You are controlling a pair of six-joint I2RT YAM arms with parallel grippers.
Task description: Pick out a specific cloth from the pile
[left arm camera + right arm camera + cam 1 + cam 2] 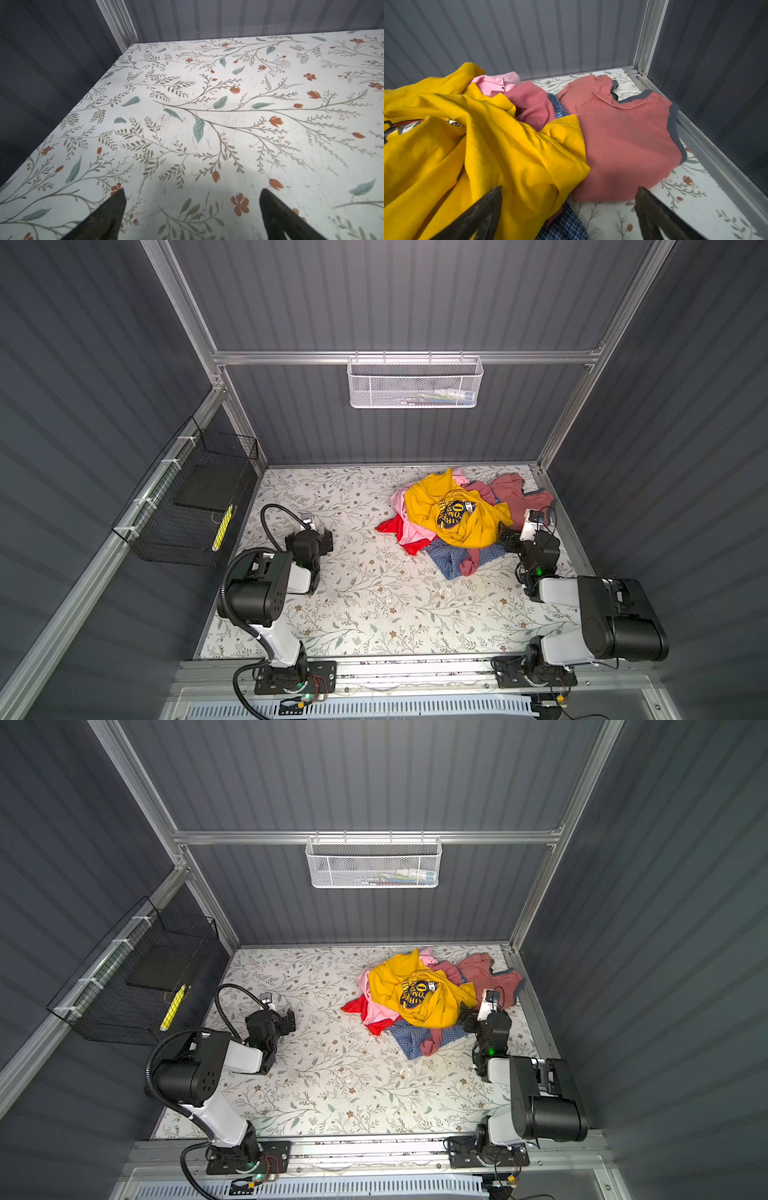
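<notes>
The pile lies at the back right of the floral table, with a yellow printed T-shirt on top. The cloth, blue and white check, pokes out from under the pile's near edge, mostly covered. In the right wrist view the cloth shows between the jaws, under the yellow hem. My right gripper stands open at the pile's right edge, holding nothing. My left gripper is open over bare table, well left of the pile.
A dusty-rose top spreads toward the right wall rail. A white mesh basket hangs on the back wall. A black wire basket hangs on the left wall. Bare table lies in front.
</notes>
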